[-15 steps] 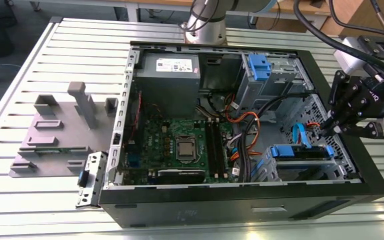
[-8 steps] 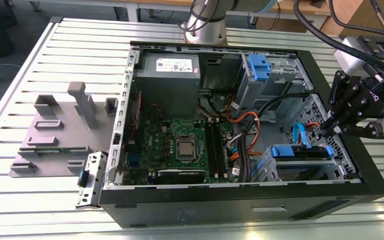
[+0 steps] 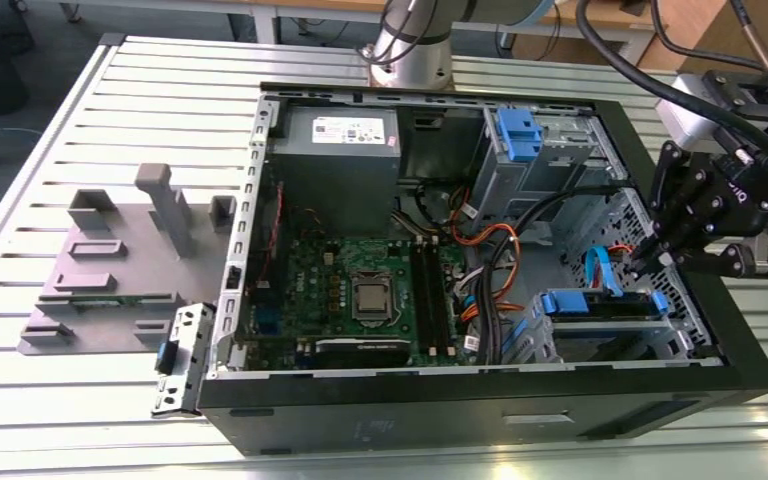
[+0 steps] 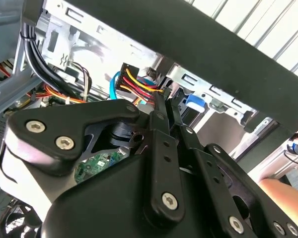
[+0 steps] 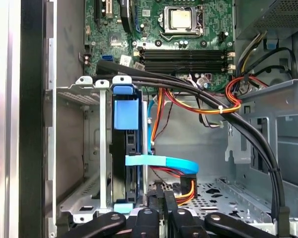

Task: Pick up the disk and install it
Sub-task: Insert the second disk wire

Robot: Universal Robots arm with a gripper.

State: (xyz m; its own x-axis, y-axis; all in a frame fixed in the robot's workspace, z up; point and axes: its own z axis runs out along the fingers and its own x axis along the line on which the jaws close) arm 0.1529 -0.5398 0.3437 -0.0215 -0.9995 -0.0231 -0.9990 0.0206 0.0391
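Looking like the disk (image 5: 125,148) is already slotted on edge into the drive cage (image 5: 89,94) so it locks in, while the gripper (image 5: 157,194) hovers beside it, fingers pinched together holding nothing.

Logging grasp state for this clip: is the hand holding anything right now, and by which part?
Nothing is held. The hand has its fingers closed together with nothing between them, next to the disk, which sits in its bay in the computer case.
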